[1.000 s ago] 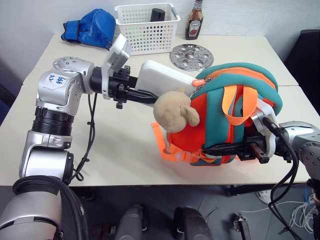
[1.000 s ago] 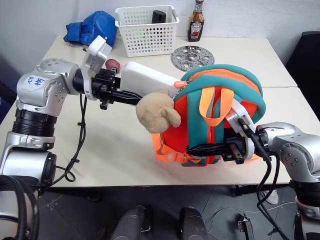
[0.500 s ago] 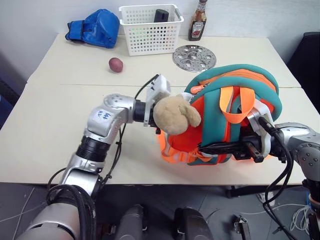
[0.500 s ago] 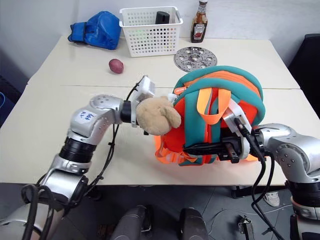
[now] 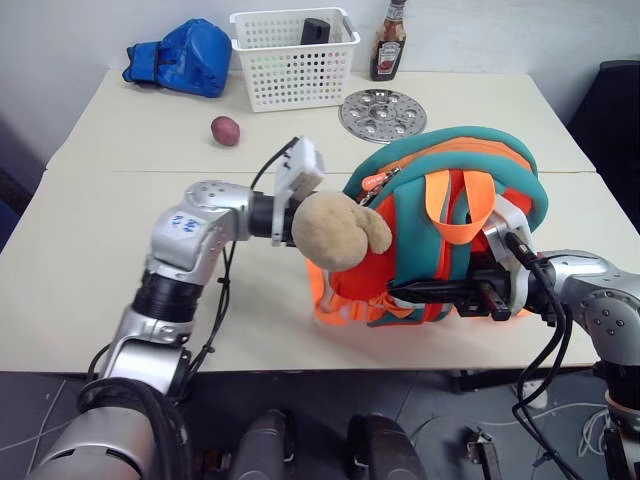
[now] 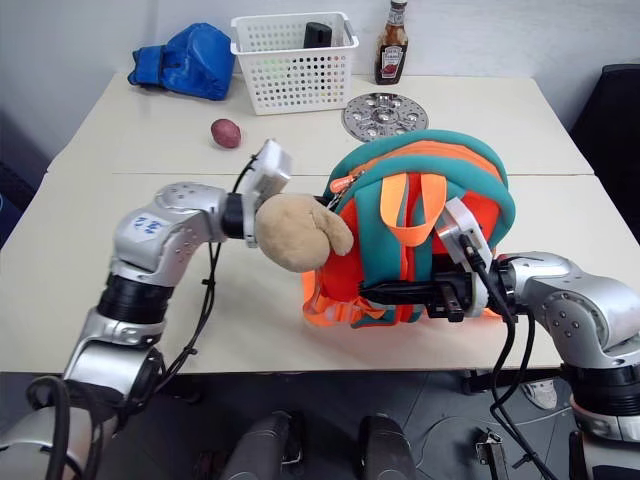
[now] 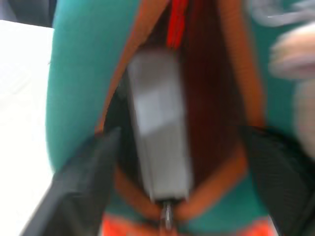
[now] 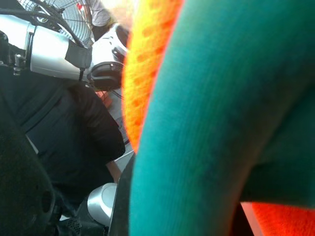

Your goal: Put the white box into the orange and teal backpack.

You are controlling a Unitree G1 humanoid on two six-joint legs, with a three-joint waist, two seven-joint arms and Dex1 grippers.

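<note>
Left pincer (image 7: pixel 167 162) gapes around white box (image 7: pixel 160 128); right pincer (image 6: pixel 400 293) clamps backpack (image 6: pixel 420 200).

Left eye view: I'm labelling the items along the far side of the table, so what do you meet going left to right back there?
blue fabric bundle → white perforated basket → sauce bottle

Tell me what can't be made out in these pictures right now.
- Left gripper: in the head views, hidden behind the tan plush toy.
- Flat white box: blurred in the left wrist view, inside the orange and teal backpack; depth unclear.
- Dark item in the white perforated basket: too small to identify.
</note>
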